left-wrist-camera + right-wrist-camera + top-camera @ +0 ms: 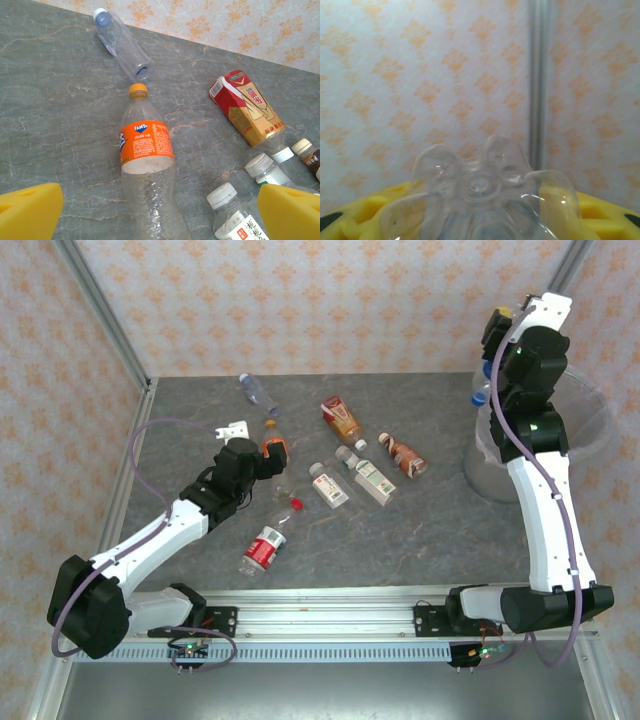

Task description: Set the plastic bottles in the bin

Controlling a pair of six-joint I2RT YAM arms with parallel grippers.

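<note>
Landmark: bin (598,412), whitish and translucent, standing at the right end of the grey surface (430,540).
Right claw (480,225): clamped on a clear bottle (480,190). Its yellow pads (365,210) sit on either side of the bottle, whose moulded base points at the wrist camera.
Held bottle, top view: hangs blue cap down, raised, and is seen against the bin's left rim. Cannot tell whether it is over the opening.
Left claw (159,205): pads wide apart, gripping nothing, low over the surface and well left of the bin.
Fanta bottle (146,145): lies flat with its orange cap pointing away from the left claw. Its clear lower body runs in between the two pads and touches neither.
Blue-capped clear bottle (122,42): lies just past the Fanta cap, farther from the bin.
Red-and-gold label bottle (247,107): lies between the Fanta bottle and the bin.
White-capped bottles (232,210): two side by side by the left claw's right pad, on the bin side.
Brown-label bottle (405,455): the loose bottle nearest the bin, still apart from it.
Red-label bottle (265,548): lies near the front rail, far left of the bin.
Red cap: belongs to the red-label bottle.
</note>
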